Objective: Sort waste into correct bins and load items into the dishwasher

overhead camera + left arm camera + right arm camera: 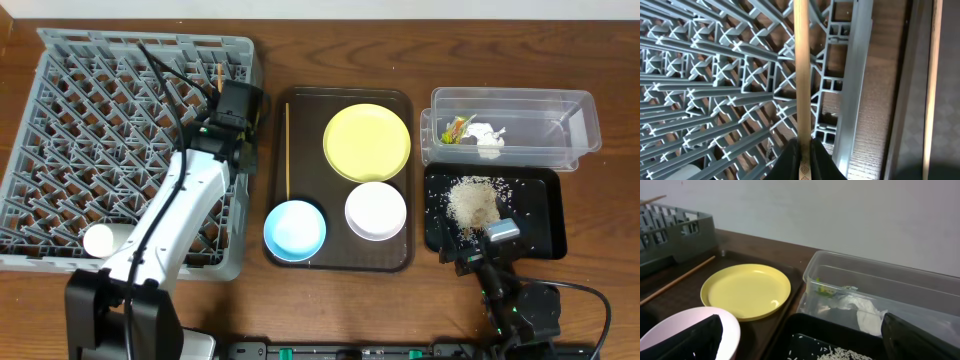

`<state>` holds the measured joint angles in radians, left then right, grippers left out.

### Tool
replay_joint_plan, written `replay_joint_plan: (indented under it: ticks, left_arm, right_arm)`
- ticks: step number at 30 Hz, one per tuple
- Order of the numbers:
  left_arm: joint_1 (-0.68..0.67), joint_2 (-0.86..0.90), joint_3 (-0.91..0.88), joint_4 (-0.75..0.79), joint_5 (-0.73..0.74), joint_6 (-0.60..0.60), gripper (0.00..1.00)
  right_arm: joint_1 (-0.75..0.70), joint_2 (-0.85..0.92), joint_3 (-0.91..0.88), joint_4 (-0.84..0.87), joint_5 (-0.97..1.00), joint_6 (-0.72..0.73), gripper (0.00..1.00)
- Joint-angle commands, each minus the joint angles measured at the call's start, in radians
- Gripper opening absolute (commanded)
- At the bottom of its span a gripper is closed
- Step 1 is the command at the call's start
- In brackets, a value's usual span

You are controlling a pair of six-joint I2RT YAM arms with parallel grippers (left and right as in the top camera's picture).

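Overhead first, asks the checker: waste, status?

Clerk: Wrapper (458,128) and tissue (488,138), both in the clear tub (585,120), upper right of frame. Food scraps (472,200), heaped in the black tray (548,235) just below it. Sorting appears complete.

Checker: Dishes?

Clerk: Yellow plate (367,142), blue bowl (295,229) and white bowl (376,210) are all on the brown serving tray (335,252), centre of frame. None loaded. One loose chopstick (287,150) lies along that tray's left side.

Checker: Second chopstick?

Clerk: The held chopstick (801,75) is clamped in the left gripper (802,150), jaws narrow on it, over the right rim of the dish rack (90,130), left of frame. The left wrist view shows it running up the frame above the lattice. Whether its tip touches, cannot tell.

Checker: Right gripper (488,240)?

Clerk: Spread wide, holding nothing, at the lower edge of the black tray.

Checker: Outstanding?

Clerk: By my reckoning, both chopsticks, the plate and two bowls, all to the rack.
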<state>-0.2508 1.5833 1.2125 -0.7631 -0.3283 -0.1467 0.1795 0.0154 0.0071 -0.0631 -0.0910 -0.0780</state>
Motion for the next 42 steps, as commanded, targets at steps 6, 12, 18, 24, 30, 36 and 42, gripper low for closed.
replay_joint_plan:
  ticks: [6, 12, 18, 24, 30, 36, 42]
  left_arm:
    - [0.002, -0.016, 0.004, -0.004, -0.016, 0.016, 0.17]
    - [-0.02, -0.077, 0.032, 0.006, 0.193, 0.015, 0.54]
    - [-0.064, -0.059, 0.007, 0.07, 0.473, 0.011, 0.54]
    - [-0.087, 0.074, -0.034, 0.178, 0.395, 0.011, 0.55]
    - [-0.092, 0.209, -0.034, 0.256, 0.399, 0.0, 0.54]
    - [-0.102, 0.298, -0.034, 0.276, 0.399, 0.0, 0.53]
    - [-0.103, 0.359, -0.034, 0.276, 0.4, 0.0, 0.37]
  right_arm:
    - [-0.009, -0.008, -0.002, -0.003, -0.006, -0.009, 0.99]
    - [-0.009, -0.008, -0.002, -0.003, -0.007, -0.009, 0.99]
    - [-0.009, -0.008, -0.002, -0.003, -0.007, -0.009, 0.99]
    - [-0.009, -0.008, -0.002, -0.003, -0.006, -0.009, 0.99]
    - [-0.009, -0.008, -0.002, -0.003, -0.007, -0.009, 0.99]
    - [-0.009, -0.008, -0.002, -0.003, -0.006, -0.009, 0.99]
    - [-0.009, -0.008, -0.002, -0.004, -0.007, -0.009, 0.99]
